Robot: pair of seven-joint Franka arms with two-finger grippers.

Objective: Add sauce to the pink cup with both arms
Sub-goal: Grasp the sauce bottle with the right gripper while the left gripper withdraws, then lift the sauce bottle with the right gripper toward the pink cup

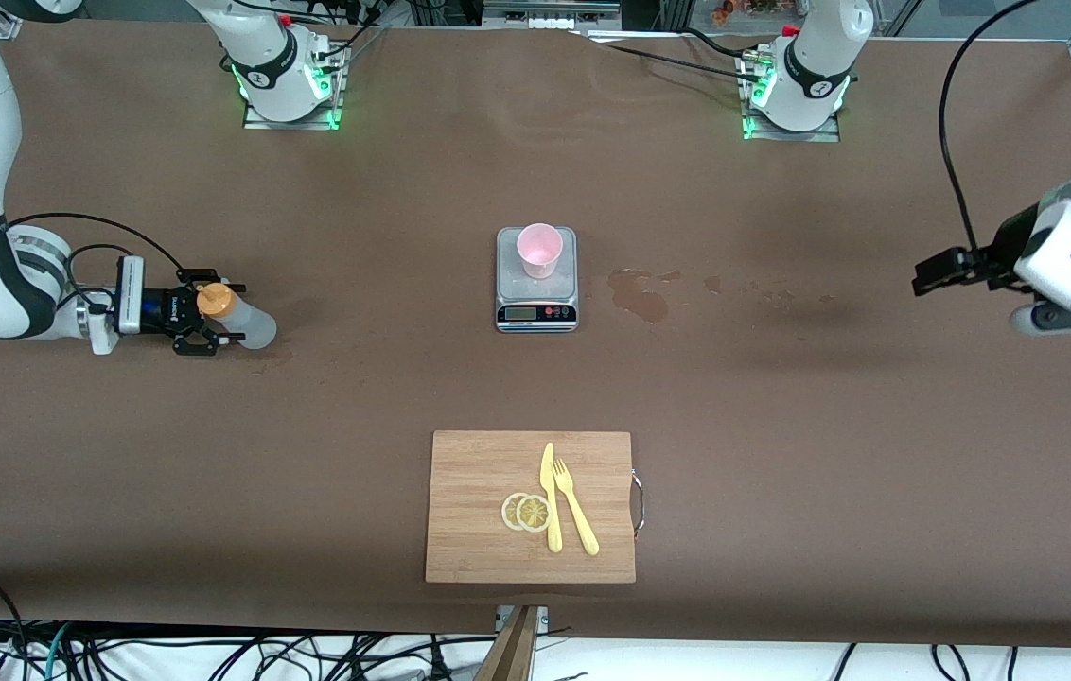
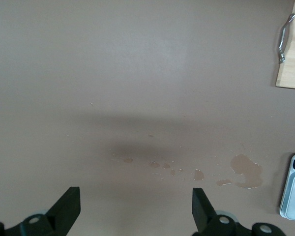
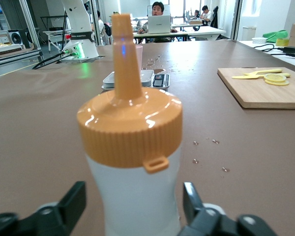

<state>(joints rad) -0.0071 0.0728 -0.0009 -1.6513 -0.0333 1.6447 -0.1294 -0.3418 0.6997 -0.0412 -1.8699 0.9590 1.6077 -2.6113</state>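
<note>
Brown matte table cover (image 1: 781,426), faintly wrinkled, lab desks and seated people in the background of the right wrist view.

Right gripper (image 1: 204,326) low at the right arm's end of the table, fingers (image 3: 69,204) astride the sauce (image 1: 237,317), a sliver of gap visible on each side; not yet clamped. Bottle upright: translucent whitish, soft-looking plastic; ribbed orange-yellow cap with a tapered nozzle and a small tab.

Left gripper (image 2: 135,209) up in the air over bare cover at the left arm's end, jaws spread wide, holding nothing; moving.

Pink cup (image 1: 539,250) mid-table on a grey kitchen scale (image 1: 536,303), well apart from the bottle; smooth, slightly tapered, round rim, inside looks empty.

Brown stain (image 1: 641,295) with a trail of droplets beside the scale, toward the left arm's end.

Bamboo cutting board (image 1: 479,511) nearer the front camera, metal handle; on it a yellow plastic knife (image 1: 550,497), fork (image 1: 575,506), two lemon slices (image 1: 526,512).

Progress: early. Grasp, carry, squeeze over the cup all remaining.
</note>
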